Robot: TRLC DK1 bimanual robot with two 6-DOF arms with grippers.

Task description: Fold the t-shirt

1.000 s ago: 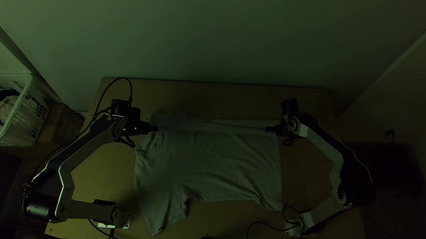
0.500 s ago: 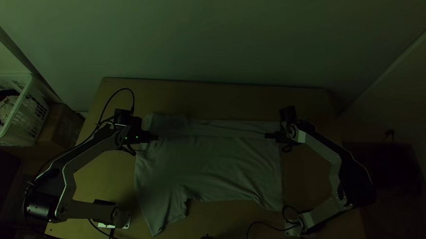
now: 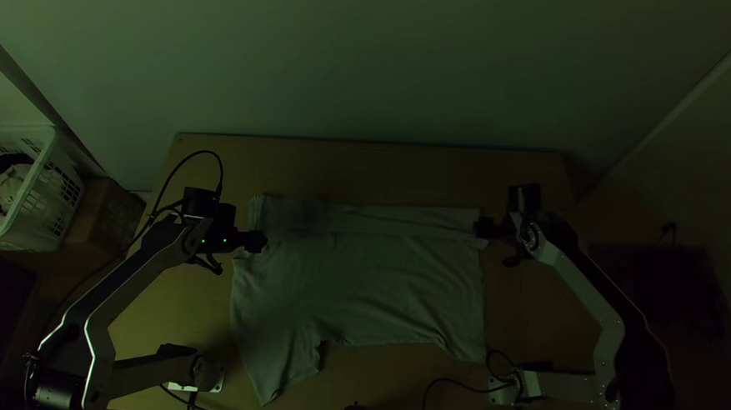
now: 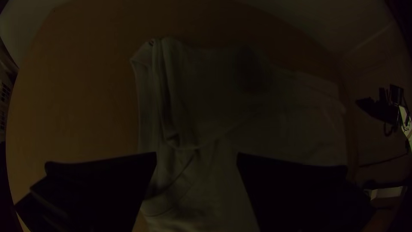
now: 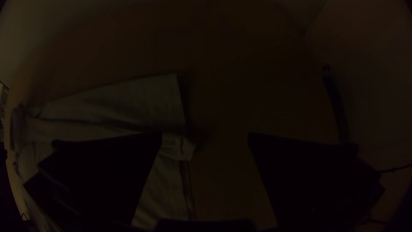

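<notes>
"Shirt first, clock as in the top view?"
"T-shirt mid-table, long axis 9 to 3. Collar end looks to be at 9, straight hem at 3. One sleeve sticks out toward 6, a touch toward 7."
"Spread or folded?"
"Mostly spread, with a strip folded over along the 12 side. Some bunching at the 9 end."
"Left gripper?"
"By the shirt's 10 o'clock corner. Fingers wide apart, released."
"Right gripper?"
"At the 2 o'clock corner, fingers parted too, nothing pinched."
"Touching cloth?"
"Can't tell, too dim."
</notes>
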